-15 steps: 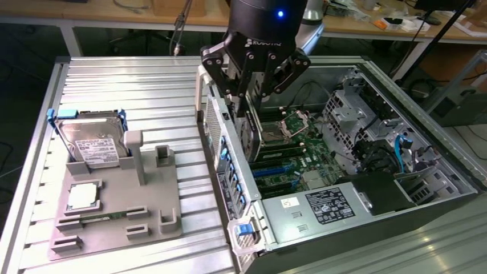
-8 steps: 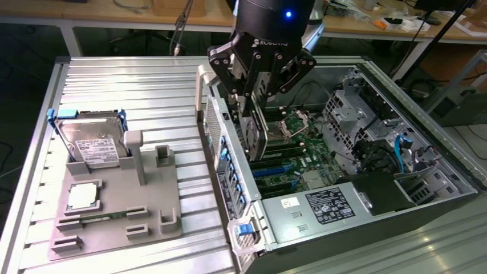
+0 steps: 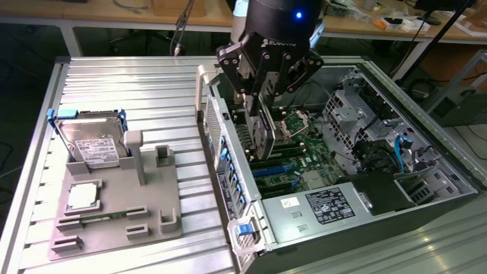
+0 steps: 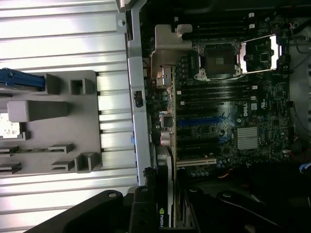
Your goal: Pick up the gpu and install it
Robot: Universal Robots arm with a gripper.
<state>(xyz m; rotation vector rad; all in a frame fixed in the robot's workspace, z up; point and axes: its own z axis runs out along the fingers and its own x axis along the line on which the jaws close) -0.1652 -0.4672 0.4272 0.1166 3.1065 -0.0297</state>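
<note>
The gpu (image 3: 264, 134) hangs on edge, its long side pointing down, over the open computer case (image 3: 426, 114) and just above the motherboard (image 3: 304, 149). My gripper (image 3: 268, 96) is shut on its upper edge, with black fingers on both flat faces. In the wrist view the gpu (image 4: 165, 182) shows edge-on with its silver bracket beside the case's rear wall (image 4: 137, 121), above the expansion slots (image 4: 201, 121). My gripper (image 4: 167, 216) is dark at that picture's edge.
On the exterior view's left, a grey holder (image 3: 163, 188) carries a silver hard drive (image 3: 91, 140), a square processor (image 3: 82, 196) and a narrow memory stick (image 3: 106, 216). The power supply (image 3: 320, 208), drive cage (image 3: 357, 108) and blue cables (image 3: 403, 149) fill the case's other parts.
</note>
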